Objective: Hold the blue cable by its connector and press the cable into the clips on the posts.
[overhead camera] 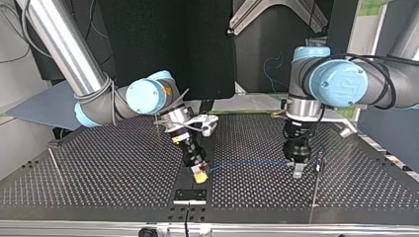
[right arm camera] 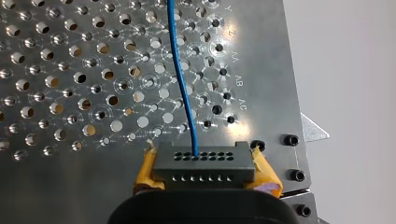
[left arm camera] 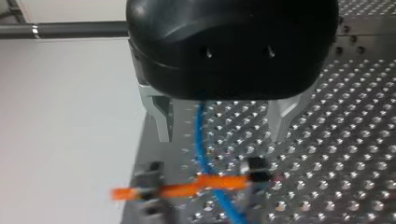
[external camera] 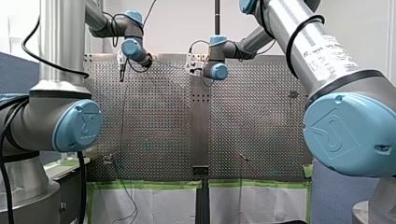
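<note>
The blue cable [right arm camera: 180, 79] leaves a dark grey multi-hole connector [right arm camera: 203, 170]. My right gripper [right arm camera: 204, 158] is shut on that connector with its yellow pads [right arm camera: 148, 169] on both ends. In the top view the blue cable [overhead camera: 247, 162] runs just above the plate from my right gripper [overhead camera: 200, 174] to my left gripper [overhead camera: 298, 170]. My left gripper [left arm camera: 222, 123] is open, and its metal fingers [left arm camera: 161, 116] stand well apart. The cable [left arm camera: 201, 140] passes loosely between them. Ahead of it two small dark clip posts [left arm camera: 257, 170] carry a blurred orange piece [left arm camera: 187, 189], which the cable crosses.
The perforated metal plate [overhead camera: 99, 168] spans the table. A thin upright rod [overhead camera: 316, 185] stands beside my left gripper in the top view. A black bracket [overhead camera: 190, 195] sits at that view's near edge. Screw heads [right arm camera: 297, 175] line the plate's border near my right gripper.
</note>
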`<state>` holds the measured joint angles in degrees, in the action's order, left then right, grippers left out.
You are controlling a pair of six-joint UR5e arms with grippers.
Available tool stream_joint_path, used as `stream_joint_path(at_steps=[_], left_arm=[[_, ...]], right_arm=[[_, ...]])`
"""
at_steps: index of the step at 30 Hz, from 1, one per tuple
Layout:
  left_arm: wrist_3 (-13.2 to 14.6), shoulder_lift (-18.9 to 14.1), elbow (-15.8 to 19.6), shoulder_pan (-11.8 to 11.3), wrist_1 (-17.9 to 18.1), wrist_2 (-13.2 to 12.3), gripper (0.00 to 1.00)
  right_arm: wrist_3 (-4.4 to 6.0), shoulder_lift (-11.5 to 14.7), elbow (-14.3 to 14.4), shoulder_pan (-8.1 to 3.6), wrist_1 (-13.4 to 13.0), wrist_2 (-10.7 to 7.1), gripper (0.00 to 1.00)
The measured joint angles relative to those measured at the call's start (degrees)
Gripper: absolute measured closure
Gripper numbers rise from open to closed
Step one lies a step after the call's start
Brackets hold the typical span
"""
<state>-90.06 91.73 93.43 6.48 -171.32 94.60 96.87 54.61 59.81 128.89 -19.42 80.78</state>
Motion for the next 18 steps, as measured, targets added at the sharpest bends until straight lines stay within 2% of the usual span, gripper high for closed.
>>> stream_joint_path(at_steps=[10,18], left_arm=[[0.25,0.48,-0.02,0.3,0.17,1.93,0.0],[0.31,0.47,-0.09,0.31,0.24,2.28,0.0]], right_arm=[[-0.21,0.0,0.0,0.0,0.02,0.0,1.0],[-0.55,-0.01,0.03,-0.1,0.26,0.0,1.0]])
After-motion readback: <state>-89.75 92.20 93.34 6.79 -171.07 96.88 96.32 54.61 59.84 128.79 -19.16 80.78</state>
